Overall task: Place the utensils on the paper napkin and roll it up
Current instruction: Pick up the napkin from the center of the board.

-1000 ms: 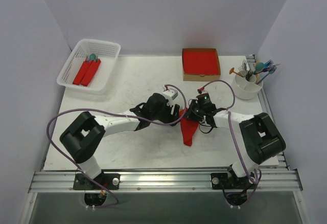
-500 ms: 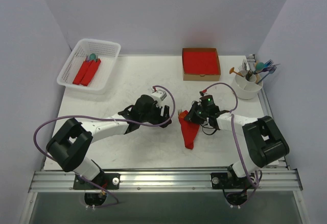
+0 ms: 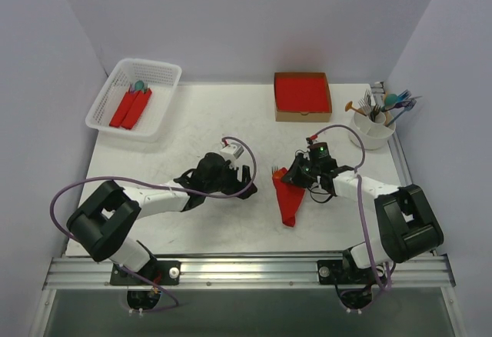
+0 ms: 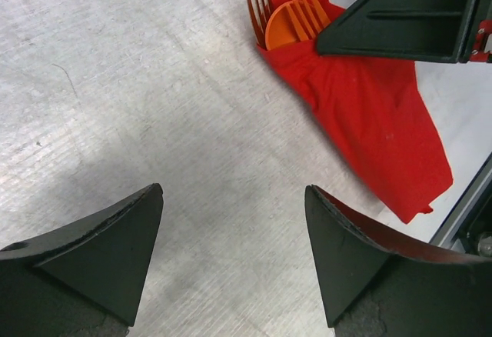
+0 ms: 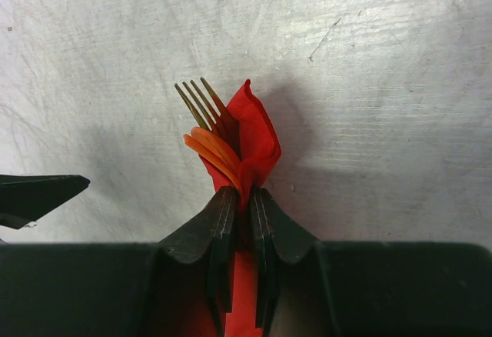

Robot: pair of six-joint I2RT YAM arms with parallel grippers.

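Mid-table, the right gripper (image 3: 295, 177) pinches shut on the paper napkin (image 3: 287, 202) just below its open end. The grip seems meant to keep the loose wrap from springing apart around the utensils (image 3: 274, 171) inside. The red bundle lies on the table (image 3: 231, 121) with fork tines pointing to 11 o'clock and its tail trailing to 6. At 9 o'clock of the bundle, near but apart, the left gripper (image 3: 240, 177) hangs with jaws spread wide and nothing between them, leaving the wrap to its partner.

The overhead view gives a plain red wedge and a hint of tines. The right wrist camera shows the fingers clamped on the napkin (image 5: 257, 141), with dark tines and orange edges (image 5: 207, 133) poking out. The left wrist camera shows the wrap (image 4: 377, 121) wide and slack, more folded than rolled, so rolling looks unfinished.

Farther back are a white basket (image 3: 115, 83) holding two red rolls (image 3: 131, 108) at 10 o'clock, a cardboard box (image 3: 302, 115) of red sheets at 12, and a white cup (image 3: 371, 133) of spare cutlery (image 3: 392, 102) at 2
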